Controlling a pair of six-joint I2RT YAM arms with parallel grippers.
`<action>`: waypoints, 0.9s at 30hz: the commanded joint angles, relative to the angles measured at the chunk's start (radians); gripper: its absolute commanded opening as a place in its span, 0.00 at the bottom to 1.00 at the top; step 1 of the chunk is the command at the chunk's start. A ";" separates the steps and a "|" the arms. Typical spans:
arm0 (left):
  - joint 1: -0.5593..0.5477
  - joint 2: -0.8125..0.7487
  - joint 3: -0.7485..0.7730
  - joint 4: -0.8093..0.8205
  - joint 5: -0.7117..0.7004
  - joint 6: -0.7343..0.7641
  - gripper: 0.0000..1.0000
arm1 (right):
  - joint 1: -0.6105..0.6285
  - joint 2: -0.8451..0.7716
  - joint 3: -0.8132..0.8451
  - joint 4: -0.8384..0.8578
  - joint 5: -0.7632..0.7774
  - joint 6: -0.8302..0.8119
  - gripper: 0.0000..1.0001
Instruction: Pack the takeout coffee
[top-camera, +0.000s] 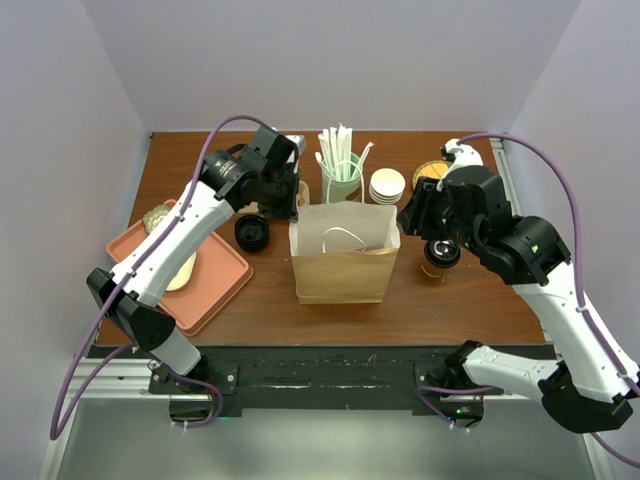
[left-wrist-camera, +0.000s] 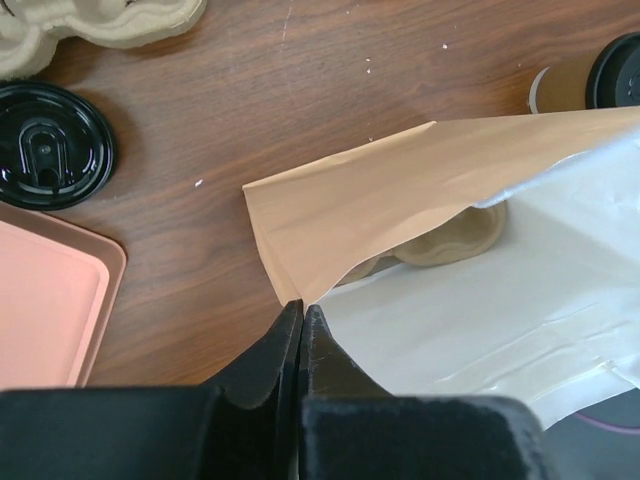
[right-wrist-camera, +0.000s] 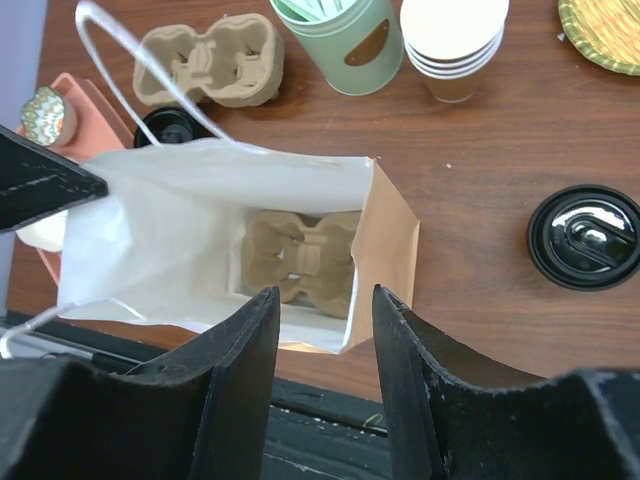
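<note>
The takeout coffee (top-camera: 440, 253), a small brown cup with a black lid, stands on the table just right of the open paper bag (top-camera: 343, 262). It also shows in the right wrist view (right-wrist-camera: 585, 235) and in the left wrist view (left-wrist-camera: 610, 72). My left gripper (top-camera: 291, 207) is shut on the bag's back left rim (left-wrist-camera: 300, 305). My right gripper (top-camera: 410, 218) is open and empty above the bag's right edge (right-wrist-camera: 325, 300), left of the cup. A cardboard cup carrier (right-wrist-camera: 300, 255) lies in the bag's bottom.
A loose black lid (top-camera: 251, 232) lies left of the bag beside a salmon tray (top-camera: 215, 285). Behind the bag stand a green straw holder (top-camera: 341, 178), a stack of white-topped cups (top-camera: 387, 185) and a yellow plate (top-camera: 430, 172). Another cup carrier (right-wrist-camera: 210, 60) lies behind it.
</note>
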 joint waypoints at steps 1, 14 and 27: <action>-0.003 -0.082 -0.024 0.043 -0.035 0.070 0.00 | 0.003 -0.031 0.029 -0.022 0.029 -0.020 0.47; 0.000 -0.133 -0.181 0.089 -0.029 -0.011 0.40 | 0.003 -0.065 0.008 -0.008 0.014 -0.023 0.47; -0.068 -0.492 -0.490 0.506 -0.001 0.029 0.00 | 0.004 -0.123 -0.035 -0.028 0.080 -0.047 0.48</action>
